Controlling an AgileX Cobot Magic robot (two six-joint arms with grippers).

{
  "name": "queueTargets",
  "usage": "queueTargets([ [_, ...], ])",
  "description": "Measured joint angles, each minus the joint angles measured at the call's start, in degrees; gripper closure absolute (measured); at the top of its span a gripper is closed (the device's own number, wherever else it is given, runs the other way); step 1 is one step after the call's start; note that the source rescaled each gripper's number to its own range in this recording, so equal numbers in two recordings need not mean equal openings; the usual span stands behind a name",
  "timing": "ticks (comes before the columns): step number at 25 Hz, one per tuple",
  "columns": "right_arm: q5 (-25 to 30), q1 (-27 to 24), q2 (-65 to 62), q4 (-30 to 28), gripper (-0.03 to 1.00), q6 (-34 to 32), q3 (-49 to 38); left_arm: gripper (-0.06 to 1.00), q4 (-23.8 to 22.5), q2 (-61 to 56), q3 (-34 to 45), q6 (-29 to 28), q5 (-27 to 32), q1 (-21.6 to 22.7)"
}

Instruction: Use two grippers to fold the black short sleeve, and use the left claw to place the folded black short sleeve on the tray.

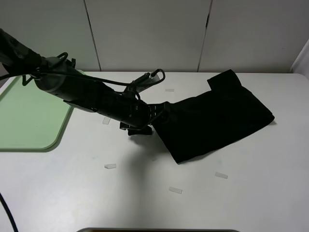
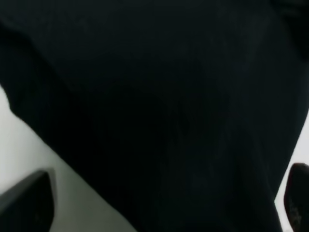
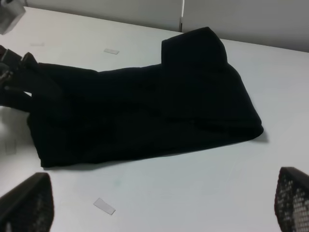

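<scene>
Closest in, on the left wrist view: left gripper (image 2: 160, 202) spread wide, fingers (image 2: 26, 203) out at either side, nothing clamped. Black short sleeve (image 2: 154, 96) straight ahead, filling the gap between them. On the high view, same gripper parked at the shirt's nearest edge, touching or just above it, can't tell which.

Beyond that edge: shirt folded into a compact slab, one flap jutting out at a far corner, lying flat on the bench (image 1: 145, 193). No lettering or neck label showing.

Behind the left gripper, back along its arm and well apart from the shirt: tray (image 1: 29, 121), empty as far as visible.

Right gripper (image 3: 159, 205) also released, jaws wide, holding nothing, hovering clear on the shirt's opposite side. Out of the high view.

Reads as folding done, pickup by the left gripper in hand.

Next:
- Slide the lower finger under the whole stack, not just the top layer, then clench.
- Expect sag and unfolding on lift with floppy cotton, so bite deep and carry low.
- Swing back toward the tray and set down inside the rim.
- Keep the right gripper out of the path.
</scene>
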State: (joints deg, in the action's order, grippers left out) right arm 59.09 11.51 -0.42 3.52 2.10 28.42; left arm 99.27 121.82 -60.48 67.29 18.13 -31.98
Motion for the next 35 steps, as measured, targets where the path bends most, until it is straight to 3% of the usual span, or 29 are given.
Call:
queueTargets([
  [5, 0.0, 0.0, 0.0, 0.0, -0.03, 0.0, 0.0, 0.24, 0.0, 0.55, -1.45, -0.69, -2.23, -0.68],
  [10, 0.0, 0.0, 0.0, 0.0, -0.03, 0.0, 0.0, 0.3, 0.0, 0.55, -2.58, -3.98, -3.85, -2.21],
  [31, 0.0, 0.0, 0.0, 0.0, -0.03, 0.0, 0.0, 0.31, -1.31, -0.95, -1.7, -4.92, -4.73, -2.98],
  [33, 0.0, 0.0, 0.0, 0.0, -0.03, 0.0, 0.0, 0.27, -2.38, -1.95, -0.94, -4.37, -5.16, -2.92],
  [35, 0.0, 0.0, 0.0, 0.0, -0.03, 0.0, 0.0, 0.15, -2.81, -2.91, -0.2, -2.78, -5.5, -2.92],
])
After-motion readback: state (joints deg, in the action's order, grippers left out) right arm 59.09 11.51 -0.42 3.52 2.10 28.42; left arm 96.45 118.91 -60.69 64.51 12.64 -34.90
